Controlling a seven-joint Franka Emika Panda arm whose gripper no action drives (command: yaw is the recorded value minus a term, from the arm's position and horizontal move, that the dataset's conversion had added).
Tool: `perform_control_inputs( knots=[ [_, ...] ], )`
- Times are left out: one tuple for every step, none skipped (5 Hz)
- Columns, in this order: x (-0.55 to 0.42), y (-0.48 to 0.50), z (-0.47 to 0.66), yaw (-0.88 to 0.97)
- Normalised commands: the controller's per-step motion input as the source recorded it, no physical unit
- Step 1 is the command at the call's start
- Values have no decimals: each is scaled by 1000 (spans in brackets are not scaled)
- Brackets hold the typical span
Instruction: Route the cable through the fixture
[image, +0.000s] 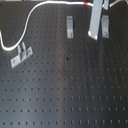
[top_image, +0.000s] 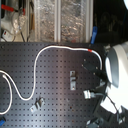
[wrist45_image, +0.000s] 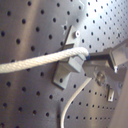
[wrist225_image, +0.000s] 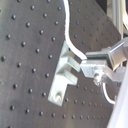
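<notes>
Black perforated board (image: 65, 85) fills your workspace, with wide bare room toward the first exterior view's bottom. Your cable (top_image: 35, 70) runs from its red band (top_image: 89, 50) near the arm (top_image: 116, 67) leftward along the board's far edge in the second exterior view, then curves down and loops off the left edge. Three metal clips (image: 70, 27) stand apart. In the first wrist view the gripper (wrist45_image: 95, 59) is clenched on the cable beside a clip (wrist45_image: 67, 67).

black perforated board (image: 70, 95) | clear ribbed bins (top_image: 60, 20) behind board in second exterior view
</notes>
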Motion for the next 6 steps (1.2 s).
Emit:
perform_control_inputs(
  knots=[
    [7,1,197,-189],
    [128,274,193,-309],
    [97,314,203,-231],
    [-183,164,273,0],
    [-260,81,331,0],
    [-261,56,183,-20]
  ],
)
